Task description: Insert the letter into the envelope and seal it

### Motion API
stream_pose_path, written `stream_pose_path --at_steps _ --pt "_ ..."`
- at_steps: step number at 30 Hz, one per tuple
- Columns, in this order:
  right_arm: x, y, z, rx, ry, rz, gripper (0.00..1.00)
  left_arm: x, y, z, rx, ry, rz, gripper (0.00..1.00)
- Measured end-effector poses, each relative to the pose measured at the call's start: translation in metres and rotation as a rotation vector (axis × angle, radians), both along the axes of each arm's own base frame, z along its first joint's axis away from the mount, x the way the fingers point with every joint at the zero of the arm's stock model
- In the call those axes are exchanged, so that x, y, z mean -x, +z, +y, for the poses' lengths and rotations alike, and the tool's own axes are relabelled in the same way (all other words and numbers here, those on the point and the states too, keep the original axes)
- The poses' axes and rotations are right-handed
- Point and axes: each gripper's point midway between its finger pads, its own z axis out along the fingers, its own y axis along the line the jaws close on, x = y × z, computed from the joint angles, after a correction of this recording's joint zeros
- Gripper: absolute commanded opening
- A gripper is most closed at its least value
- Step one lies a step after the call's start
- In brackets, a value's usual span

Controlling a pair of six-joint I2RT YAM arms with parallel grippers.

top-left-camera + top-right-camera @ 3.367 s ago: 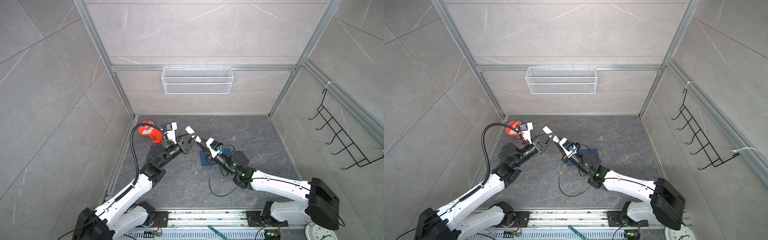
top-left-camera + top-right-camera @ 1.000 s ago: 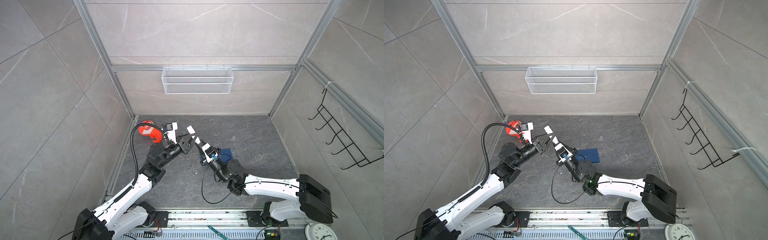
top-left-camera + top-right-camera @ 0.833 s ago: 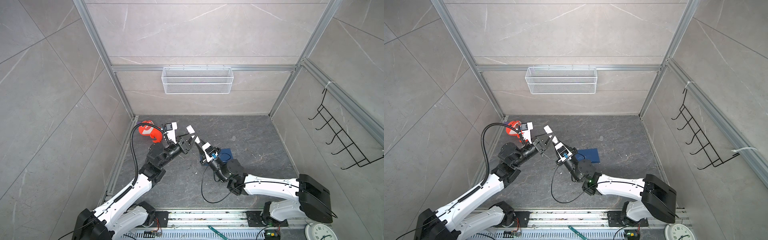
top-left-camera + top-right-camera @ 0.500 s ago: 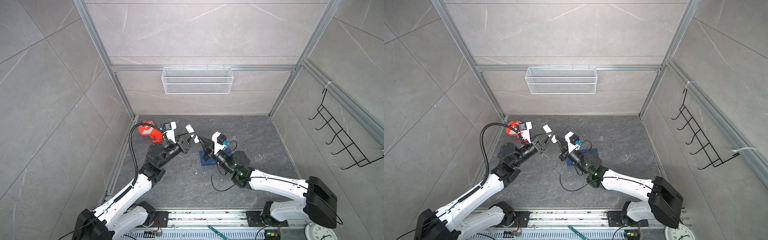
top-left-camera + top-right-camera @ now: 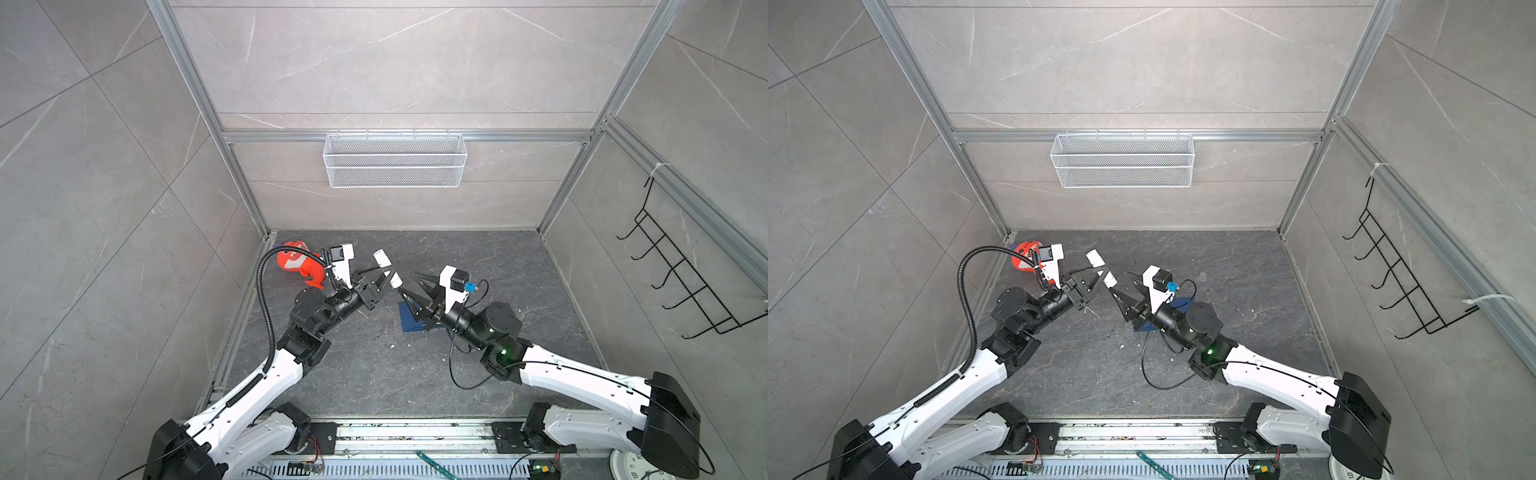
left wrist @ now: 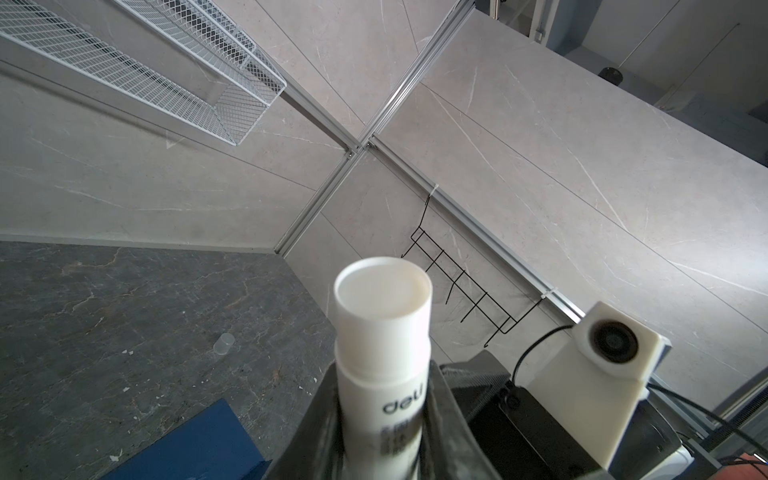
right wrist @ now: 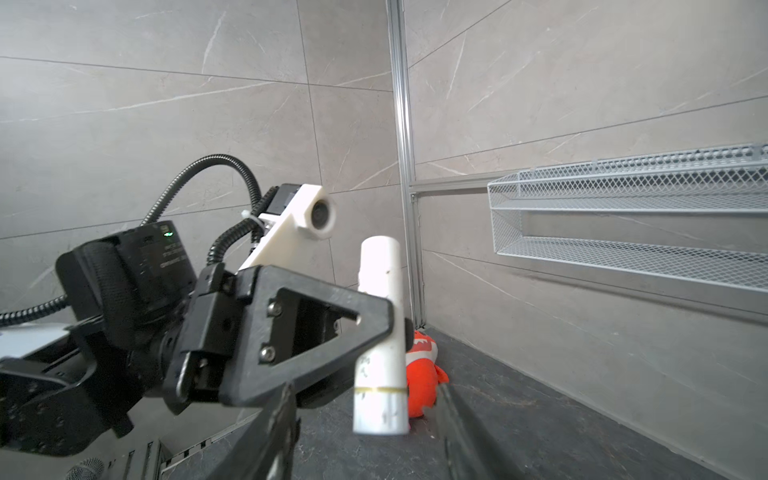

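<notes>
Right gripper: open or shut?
Open: the right gripper has fingers spread and empty, near the glue stick clamped in the left gripper.

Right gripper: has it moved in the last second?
Yes. The right gripper has drawn back rightward from the glue stick, and its wrist is now over the envelope.

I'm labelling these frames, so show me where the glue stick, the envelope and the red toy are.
glue stick (image 6: pixel 383 328): left wrist view, on its wide white end section.
envelope (image 5: pixel 407 321): in a top view, on its uncovered navy corner.
red toy (image 5: pixel 292 261): in a top view, on the middle of its body.
</notes>
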Motion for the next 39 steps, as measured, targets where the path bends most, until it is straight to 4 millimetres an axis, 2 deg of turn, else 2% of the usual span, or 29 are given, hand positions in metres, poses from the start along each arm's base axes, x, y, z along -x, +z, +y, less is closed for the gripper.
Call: stream_pose_path --at_steps 5,12,24,33,39 --pt "0.008 -0.019 0.014 0.116 -0.108 -0.13 0.61 -0.003 0.0 0.002 0.006 0.016 0.009 0.0" --pt "-0.008 -0.036 0.019 0.195 -0.278 -0.203 0.54 -0.004 0.0 0.002 0.01 0.022 0.015 0.0" --pt "-0.023 -0.02 0.018 0.158 -0.378 -0.222 0.4 -0.004 0.0 0.002 0.01 0.024 0.015 0.0" --pt "-0.026 -0.023 0.024 0.167 -0.381 -0.217 0.35 -0.004 -0.001 0.002 0.01 0.024 0.016 0.0" --pt "-0.028 -0.024 0.025 0.17 -0.383 -0.215 0.24 -0.004 -0.001 0.002 0.01 0.024 0.017 0.0"
